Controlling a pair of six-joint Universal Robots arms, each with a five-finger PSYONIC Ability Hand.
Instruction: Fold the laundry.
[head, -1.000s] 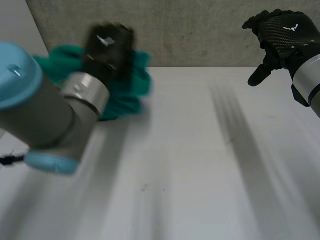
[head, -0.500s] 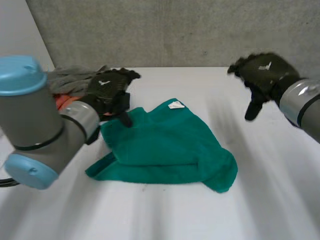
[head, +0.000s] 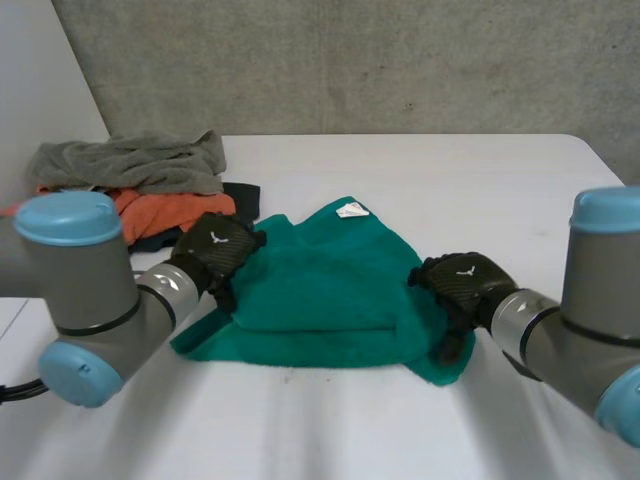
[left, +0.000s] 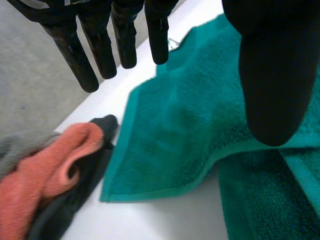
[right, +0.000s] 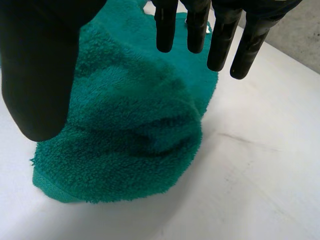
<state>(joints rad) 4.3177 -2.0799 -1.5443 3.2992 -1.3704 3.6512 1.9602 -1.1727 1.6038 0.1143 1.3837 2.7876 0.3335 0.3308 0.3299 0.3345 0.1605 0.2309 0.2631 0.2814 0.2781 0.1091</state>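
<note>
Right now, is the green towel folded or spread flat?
Roughly folded: the green towel lies doubled, one layer overlapping another, edges uneven.

The right robot hand (right: 45, 65) hangs spread, fingers (right: 196, 30) straight, over a bunched end of the green towel (right: 125, 135) (thick terry pile) on the white worktop (right: 250, 180).

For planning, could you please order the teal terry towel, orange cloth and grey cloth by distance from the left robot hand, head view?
1. Teal terry towel, at the left robot hand.
2. Orange cloth, behind it.
3. Grey cloth, farthest back.
</note>
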